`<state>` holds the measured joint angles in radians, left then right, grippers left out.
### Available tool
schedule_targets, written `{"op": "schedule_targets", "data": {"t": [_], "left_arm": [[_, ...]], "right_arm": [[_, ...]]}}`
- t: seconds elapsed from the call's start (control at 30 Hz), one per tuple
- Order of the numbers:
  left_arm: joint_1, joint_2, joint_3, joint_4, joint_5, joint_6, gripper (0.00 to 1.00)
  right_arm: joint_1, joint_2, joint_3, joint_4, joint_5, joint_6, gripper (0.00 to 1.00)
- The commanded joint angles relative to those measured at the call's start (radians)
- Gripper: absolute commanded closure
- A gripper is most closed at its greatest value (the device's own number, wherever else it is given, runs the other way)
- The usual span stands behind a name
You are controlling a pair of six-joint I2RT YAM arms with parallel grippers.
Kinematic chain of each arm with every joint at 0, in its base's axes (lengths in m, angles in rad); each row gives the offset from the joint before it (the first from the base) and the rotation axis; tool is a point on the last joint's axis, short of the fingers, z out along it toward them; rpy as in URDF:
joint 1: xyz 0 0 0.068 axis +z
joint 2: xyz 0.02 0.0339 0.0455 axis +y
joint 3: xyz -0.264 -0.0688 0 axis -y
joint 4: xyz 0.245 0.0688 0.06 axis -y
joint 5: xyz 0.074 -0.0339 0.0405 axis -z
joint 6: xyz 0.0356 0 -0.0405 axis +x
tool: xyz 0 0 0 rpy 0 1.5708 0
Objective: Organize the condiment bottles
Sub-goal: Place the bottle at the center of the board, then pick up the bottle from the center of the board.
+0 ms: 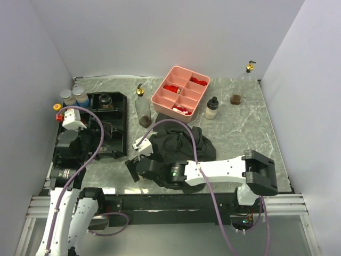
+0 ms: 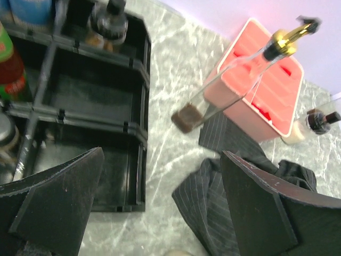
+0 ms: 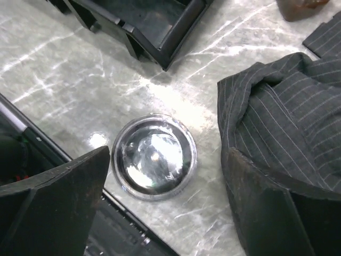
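My right gripper [image 1: 137, 164] [image 3: 166, 160] is open and hangs over a clear round jar [image 3: 154, 157], seen from above on the marble near the front edge; the jar is hidden in the top view. My left gripper [image 1: 85, 143] [image 2: 160, 160] is open and empty above the front of the black divided tray [image 1: 118, 125] [image 2: 139, 74]. A gold-pump bottle [image 1: 141, 109] [image 2: 234, 80] stands between the two trays. A black-capped bottle [image 1: 105, 100] sits in the tray's back compartment. Two grey-capped jars [image 1: 73, 95] and a red-and-yellow-capped bottle [image 1: 57, 107] stand in the tray's left compartments.
A pink divided tray [image 1: 160, 100] with red pieces stands at the back middle. To its right are a black-capped cream bottle [image 1: 212, 109] and a gold-capped bottle [image 1: 249, 68] with brown contents. A dark striped cloth [image 1: 181, 146] [image 3: 277, 117] lies crumpled beside the right gripper.
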<state>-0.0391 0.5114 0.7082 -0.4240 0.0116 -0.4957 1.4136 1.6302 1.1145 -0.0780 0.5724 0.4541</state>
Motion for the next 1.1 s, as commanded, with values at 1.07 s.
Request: {"op": "schedule_targets", "data": {"t": [1.07], "left_arm": [[-1.119,0.561,0.169,-0.537,-0.621,-0.737,0.07]], "right_arm": [[-0.022,-0.888,-0.453,-0.141,0.254,0.035,0.0]]}}
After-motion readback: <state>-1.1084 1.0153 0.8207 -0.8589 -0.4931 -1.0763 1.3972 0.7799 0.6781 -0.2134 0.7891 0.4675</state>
